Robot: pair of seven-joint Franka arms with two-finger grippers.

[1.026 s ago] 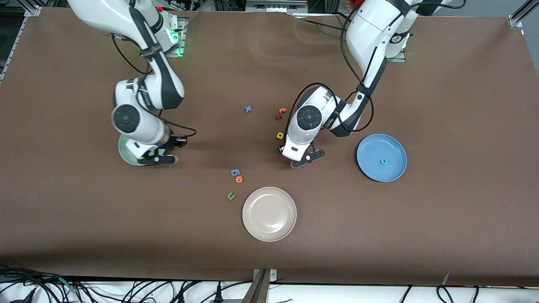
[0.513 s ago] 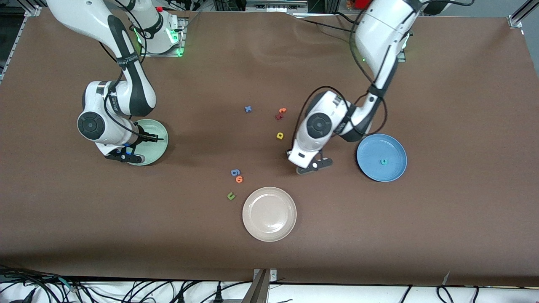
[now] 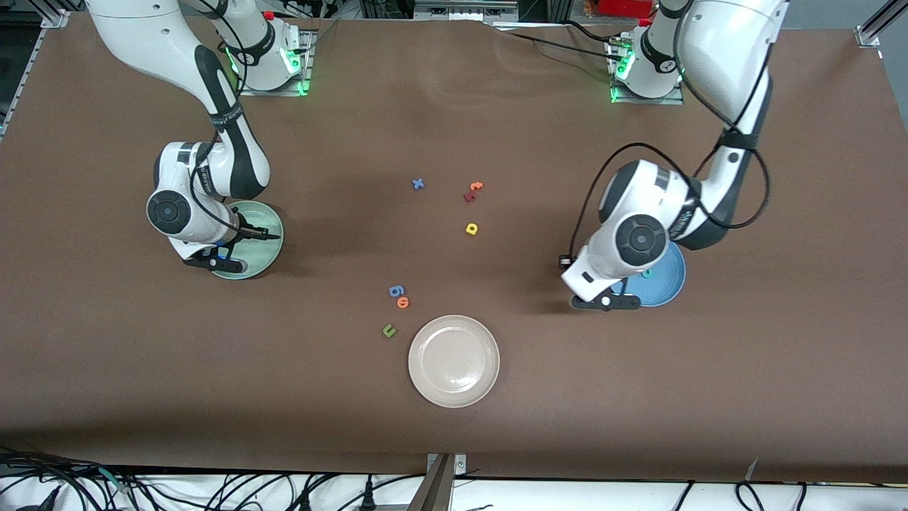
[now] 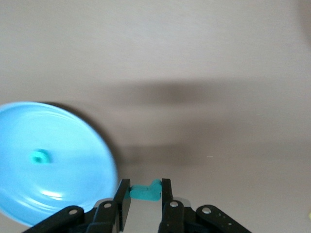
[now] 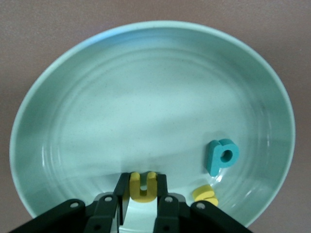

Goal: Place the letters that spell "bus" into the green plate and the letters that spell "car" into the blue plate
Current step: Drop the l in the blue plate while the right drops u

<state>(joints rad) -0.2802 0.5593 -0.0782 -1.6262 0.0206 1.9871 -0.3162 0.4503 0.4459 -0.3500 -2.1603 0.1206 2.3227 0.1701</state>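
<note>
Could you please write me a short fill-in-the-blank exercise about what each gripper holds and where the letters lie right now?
1. The right gripper is shut on a yellow ____ over the green plate.
2. The left gripper holds a teal letter beside the ____ plate.
3. In the green plate lie a yellow letter and a teal-blue ____.
4. The olive-green letter lies beside the ____ plate.

Missing words: u; blue; p; beige-white

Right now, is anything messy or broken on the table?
Nothing looks broken or spilled. Loose letters like the yellow one just lie scattered mid-table. The right gripper holds a yellow u over the green plate; the left gripper holds a teal letter beside the blue plate.
</note>
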